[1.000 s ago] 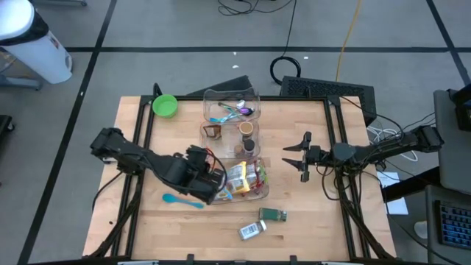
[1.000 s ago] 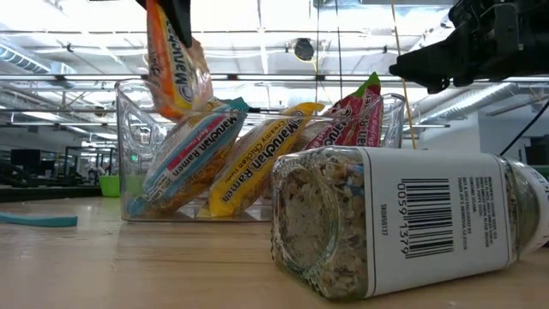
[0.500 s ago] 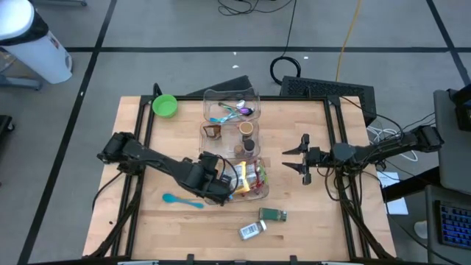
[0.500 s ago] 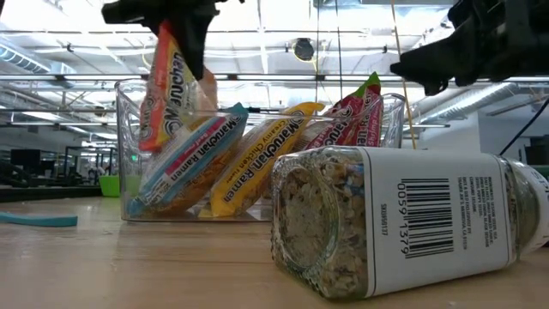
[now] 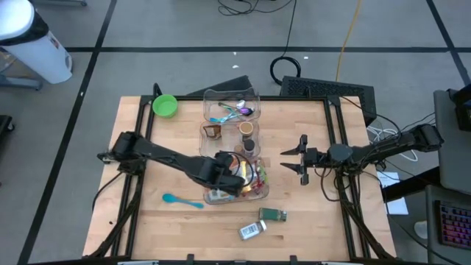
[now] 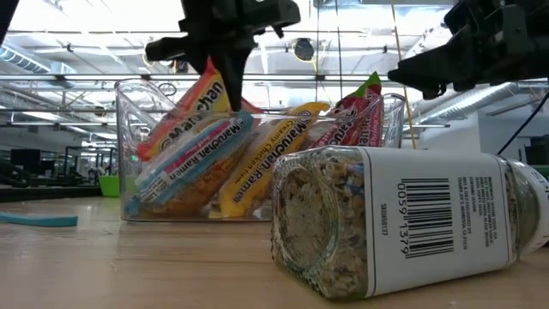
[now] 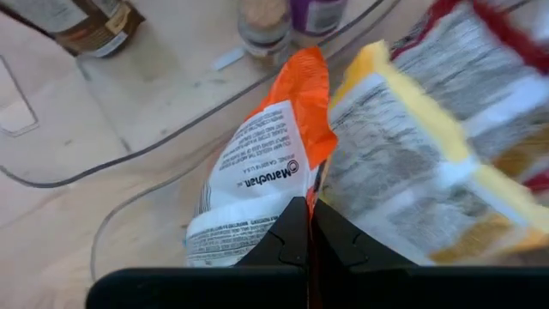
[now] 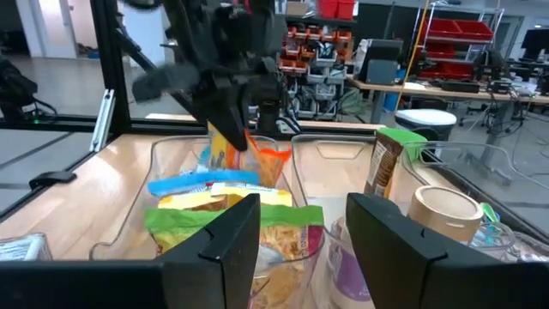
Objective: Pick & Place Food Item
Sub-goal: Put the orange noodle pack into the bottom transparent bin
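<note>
Orange Maruchan ramen packet (image 7: 262, 176) is pinched by its top edge in the left gripper (image 7: 310, 225), whose fingers are closed tight on the wrapper; it hangs tilted inside the clear plastic bin (image 6: 129, 129) at the table's front middle, leaning on the blue-striped ramen packet (image 6: 193, 154) already there. Beside that one lie a yellow Creamy Chicken ramen packet (image 6: 266, 159) and a red ramen packet (image 6: 356, 116) with a green top, all slanted against each other. The right gripper (image 5: 302, 158) hovers above the wooden table (image 5: 309, 221) just right of the bin, its fingers partly apart and holding nothing. Near the front edge a glass spice jar (image 6: 403, 223) lies on its side, barcode facing the front, with a small green-labelled jar (image 5: 274, 215) close by. A teal spoon (image 5: 182, 200) rests left of the bin.
</note>
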`<state>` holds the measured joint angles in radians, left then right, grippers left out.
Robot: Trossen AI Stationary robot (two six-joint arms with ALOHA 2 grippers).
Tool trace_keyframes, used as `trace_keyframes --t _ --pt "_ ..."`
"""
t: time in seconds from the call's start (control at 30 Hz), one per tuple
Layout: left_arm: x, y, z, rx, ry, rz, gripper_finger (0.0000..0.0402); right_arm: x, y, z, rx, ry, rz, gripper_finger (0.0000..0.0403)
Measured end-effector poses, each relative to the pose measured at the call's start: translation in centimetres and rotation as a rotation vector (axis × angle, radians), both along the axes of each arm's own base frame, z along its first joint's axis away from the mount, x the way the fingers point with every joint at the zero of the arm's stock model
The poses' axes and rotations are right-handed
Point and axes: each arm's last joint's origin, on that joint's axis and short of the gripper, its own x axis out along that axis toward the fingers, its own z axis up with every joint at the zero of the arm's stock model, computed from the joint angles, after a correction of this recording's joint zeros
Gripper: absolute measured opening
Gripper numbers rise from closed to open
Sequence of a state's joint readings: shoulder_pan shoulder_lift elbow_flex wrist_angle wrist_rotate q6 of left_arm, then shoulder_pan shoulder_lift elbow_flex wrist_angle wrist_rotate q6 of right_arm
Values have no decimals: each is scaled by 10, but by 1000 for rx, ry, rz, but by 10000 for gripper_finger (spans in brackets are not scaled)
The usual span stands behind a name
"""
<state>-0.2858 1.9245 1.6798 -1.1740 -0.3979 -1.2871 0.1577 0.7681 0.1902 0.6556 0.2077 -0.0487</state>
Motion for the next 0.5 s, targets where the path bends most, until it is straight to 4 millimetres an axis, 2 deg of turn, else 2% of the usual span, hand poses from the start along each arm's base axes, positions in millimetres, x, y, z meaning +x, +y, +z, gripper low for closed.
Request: trace_keyframes --t 0.13,0.33,0.5 --pt "0 -2 -11 -6 63 21 0 0 0 -1 4 14 -1 166" --pt "-3 -5 -12 -16 93 18 2 0 0 -2 2 18 -2 166" --pt "-1 -3 -11 -11 94 -28 21 0 0 -2 7 18 -2 166"
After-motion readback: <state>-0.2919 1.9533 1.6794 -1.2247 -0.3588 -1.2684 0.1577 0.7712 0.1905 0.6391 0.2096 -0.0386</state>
